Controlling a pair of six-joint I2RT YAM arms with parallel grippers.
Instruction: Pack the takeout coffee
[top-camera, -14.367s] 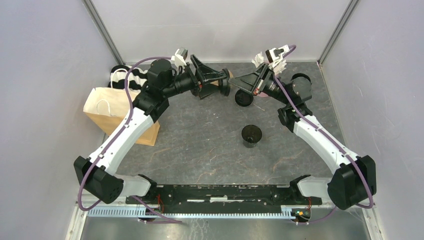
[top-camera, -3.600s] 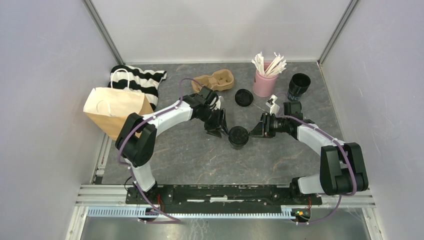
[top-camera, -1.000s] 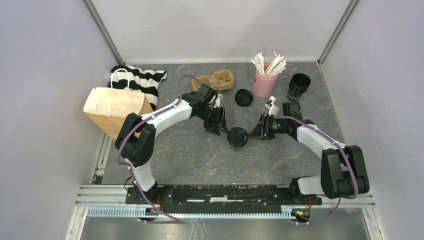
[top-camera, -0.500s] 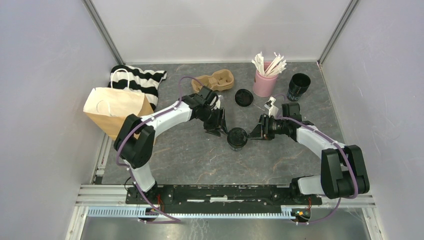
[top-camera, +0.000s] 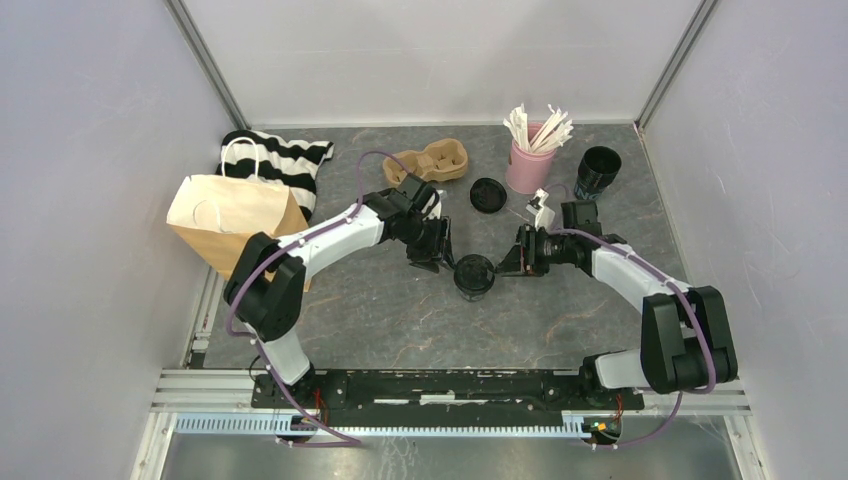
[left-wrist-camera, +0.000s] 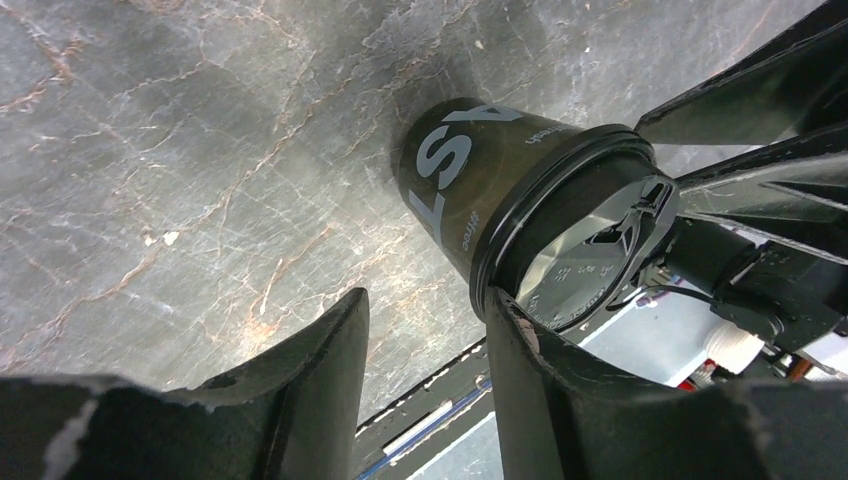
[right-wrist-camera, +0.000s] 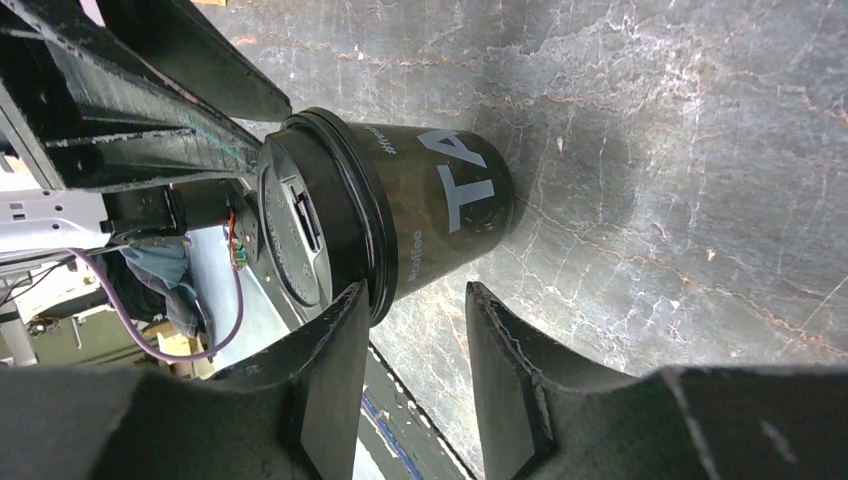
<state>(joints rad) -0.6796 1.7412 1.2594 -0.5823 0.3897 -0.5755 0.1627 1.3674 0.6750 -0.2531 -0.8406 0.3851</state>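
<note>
Grey marbled table (top-camera: 400, 320) carries everything. Nearest to the arm bases, in the middle of the table, one takeout coffee cup (top-camera: 474, 276) stands upright with its round lid (left-wrist-camera: 585, 245) pressed on. Big pale letters run along its black side. The left gripper (top-camera: 437, 257) is at the left of this cup and the right gripper (top-camera: 508, 264) is at the right, both low and pointing toward it.

In the left wrist view the left gripper (left-wrist-camera: 425, 300) has its jaws apart and only table shows between them. One finger (left-wrist-camera: 540, 380) lies against the rim of the round lid, and the cup body is outside the gap. The right wrist view shows the same from the other side. The jaws of the right gripper (right-wrist-camera: 417, 292) are apart with nothing between them, and one finger (right-wrist-camera: 330, 370) is against the lid rim. Neither gripper holds the cup.

Farther, at the left edge, there is a brown paper bag (top-camera: 230, 215) with white handles, and just beyond it lies a black-and-white striped cloth (top-camera: 285, 158). Beyond the grippers a loose black lid (top-camera: 487, 194) lies flat on the table. At the far side are the brown carrier tray (top-camera: 432, 162) and the pink cup (top-camera: 528, 170) with white sticks (top-camera: 540, 125). In the far right corner stands the second coffee cup (top-camera: 598, 170), open, without a lid.
</note>
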